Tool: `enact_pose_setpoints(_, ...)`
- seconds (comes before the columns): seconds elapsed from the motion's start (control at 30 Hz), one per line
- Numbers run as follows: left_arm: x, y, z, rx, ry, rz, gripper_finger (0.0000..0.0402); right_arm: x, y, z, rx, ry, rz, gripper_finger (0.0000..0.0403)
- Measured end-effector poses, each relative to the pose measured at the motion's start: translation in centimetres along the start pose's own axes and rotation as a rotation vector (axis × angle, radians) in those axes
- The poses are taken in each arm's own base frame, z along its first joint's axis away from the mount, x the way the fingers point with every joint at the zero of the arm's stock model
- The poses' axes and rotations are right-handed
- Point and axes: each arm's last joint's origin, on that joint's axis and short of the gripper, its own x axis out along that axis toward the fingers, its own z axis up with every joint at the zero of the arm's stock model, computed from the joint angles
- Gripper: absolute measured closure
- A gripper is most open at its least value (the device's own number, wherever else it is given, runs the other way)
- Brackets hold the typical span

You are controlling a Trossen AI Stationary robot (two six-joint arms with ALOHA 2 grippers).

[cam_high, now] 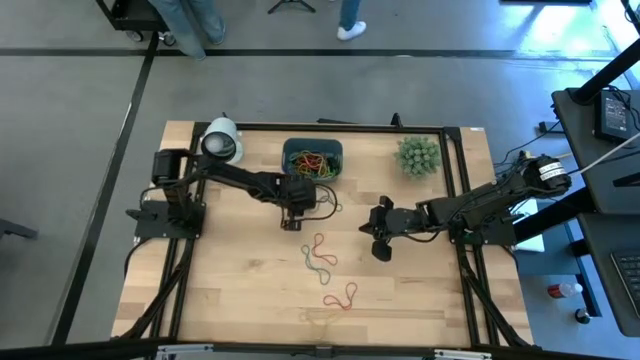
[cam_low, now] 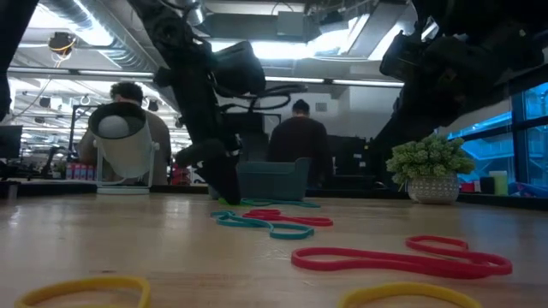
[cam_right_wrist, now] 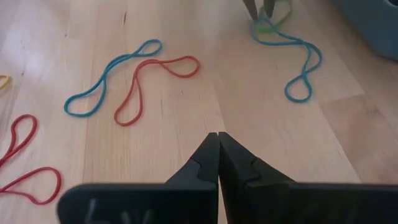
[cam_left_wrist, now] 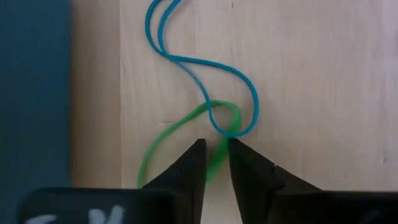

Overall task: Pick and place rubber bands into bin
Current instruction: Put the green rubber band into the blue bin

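The teal bin [cam_high: 288, 160] stands at the table's far middle with several rubber bands inside. My left gripper [cam_left_wrist: 214, 146] is just near of it, pointing steeply down, open, its fingertips on either side of a green rubber band [cam_left_wrist: 168, 134] lying on the wood. A blue band [cam_left_wrist: 186, 59] crosses the green one just beyond the tips. More bands lie flat nearer the front: a red and a teal one [cam_high: 318, 252], a red one [cam_high: 341, 296], a yellow one [cam_high: 322, 318]. My right gripper [cam_right_wrist: 217, 138] is shut, holds nothing, and hovers right of them. My left gripper comes from above, slanting down, with one finger [cam_left_wrist: 194, 163] on each side of the green band's strand [cam_left_wrist: 217, 155], which lies slack on the table. I cannot tell whether the fingers touch it.
A white cylinder [cam_high: 221, 140] stands at the far left corner and a spiky green plant [cam_high: 418, 156] at the far right. Black rails frame the tabletop. People sit in the room beyond the table's far edge [cam_low: 300, 128].
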Motion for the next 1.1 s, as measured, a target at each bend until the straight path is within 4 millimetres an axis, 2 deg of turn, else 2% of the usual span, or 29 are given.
enact_pose_setpoints(0.13,0.5,0.3,-0.4,-0.020,0.038,-0.032,0.0351,0.0,0.0,0.0,0.001,0.000,0.001,0.0400)
enact_pose_setpoints(0.27,0.5,0.1,-0.6,-0.021,0.059,-0.065,0.0393,0.0,0.0,0.0,-0.001,0.001,0.001,0.0400)
enact_pose_setpoints(0.43,-0.3,-0.7,-0.7,-0.001,0.073,-0.055,0.0400,0.0,0.0,0.0,-0.001,0.001,0.001,0.0400)
enact_pose_setpoints(0.6,-2.5,-2.0,-1.0,0.008,0.103,-0.086,0.0400,0.0,0.0,0.0,-0.002,0.002,0.000,0.0400)
enact_pose_setpoints(0.9,-8.3,-2.7,-0.4,-0.049,-0.020,-0.025,0.0400,0.0,0.0,0.0,-0.002,0.002,0.001,0.0400)
enact_pose_setpoints(1.0,-9.1,-2.7,-0.1,-0.076,-0.067,-0.014,0.0400,0.0,0.0,0.0,-0.001,-0.001,0.002,0.0400)
enact_pose_setpoints(1.1,-9.0,-2.8,0.1,-0.149,-0.085,-0.018,0.0398,0.0,0.0,0.0,0.000,-0.003,0.002,0.0400)
